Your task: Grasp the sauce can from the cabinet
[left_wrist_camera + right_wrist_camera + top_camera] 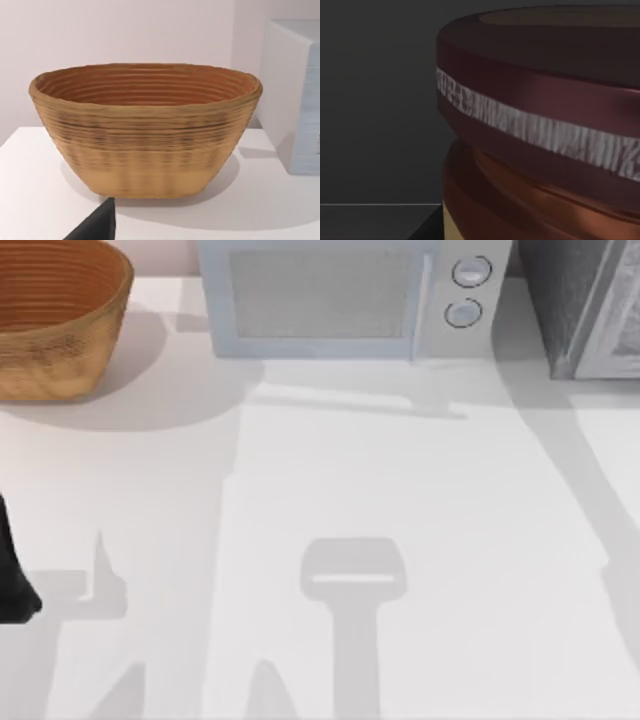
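The sauce can (540,125) loomed right against the right wrist camera, maroon rim over a coppery side, dark walls behind it; whether the right gripper was wide or holding it could not be told. The left arm (12,575) sat at the table's (400,490) left edge, its camera facing the basket (145,130) beside the microwave (330,295); its fingers' state could not be told either.

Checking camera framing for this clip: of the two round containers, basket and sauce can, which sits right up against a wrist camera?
The sauce can, its maroon rim looming in the right wrist view against a dark interior. The woven basket stands farther off on the white table.
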Controlling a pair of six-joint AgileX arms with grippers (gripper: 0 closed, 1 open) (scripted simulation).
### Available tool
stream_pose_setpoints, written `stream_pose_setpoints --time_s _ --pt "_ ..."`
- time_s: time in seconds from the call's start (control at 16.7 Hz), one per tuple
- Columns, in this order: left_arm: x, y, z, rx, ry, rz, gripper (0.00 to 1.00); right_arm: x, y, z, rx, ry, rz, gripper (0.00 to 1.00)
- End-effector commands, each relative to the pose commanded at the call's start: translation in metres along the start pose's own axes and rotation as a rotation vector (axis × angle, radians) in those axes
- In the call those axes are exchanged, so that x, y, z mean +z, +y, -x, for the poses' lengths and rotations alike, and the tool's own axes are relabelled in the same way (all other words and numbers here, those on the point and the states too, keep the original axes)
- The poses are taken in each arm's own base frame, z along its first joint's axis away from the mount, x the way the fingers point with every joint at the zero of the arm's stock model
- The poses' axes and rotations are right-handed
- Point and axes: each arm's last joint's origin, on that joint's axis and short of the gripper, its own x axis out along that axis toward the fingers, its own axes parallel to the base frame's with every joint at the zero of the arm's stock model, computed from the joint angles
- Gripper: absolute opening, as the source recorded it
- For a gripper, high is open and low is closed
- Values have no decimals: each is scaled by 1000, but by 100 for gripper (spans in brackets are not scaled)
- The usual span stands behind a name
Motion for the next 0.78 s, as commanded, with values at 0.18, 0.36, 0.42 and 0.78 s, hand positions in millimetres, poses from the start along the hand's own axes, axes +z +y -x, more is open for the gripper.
stream_pose_setpoints --time_s 0.18,0.36,0.42,0.78 --pt "0 0 0 0 0 0 100 17 9 33 3 -6 -5 0" --pt "0 0 0 0 0 0 100 40 14 93 1 0 -3 0" --pt "0 0 0 0 0 0 100 47 12 116 1 2 -1 0" --pt "0 0 0 0 0 0 100 61 0 178 0 1 0 0"
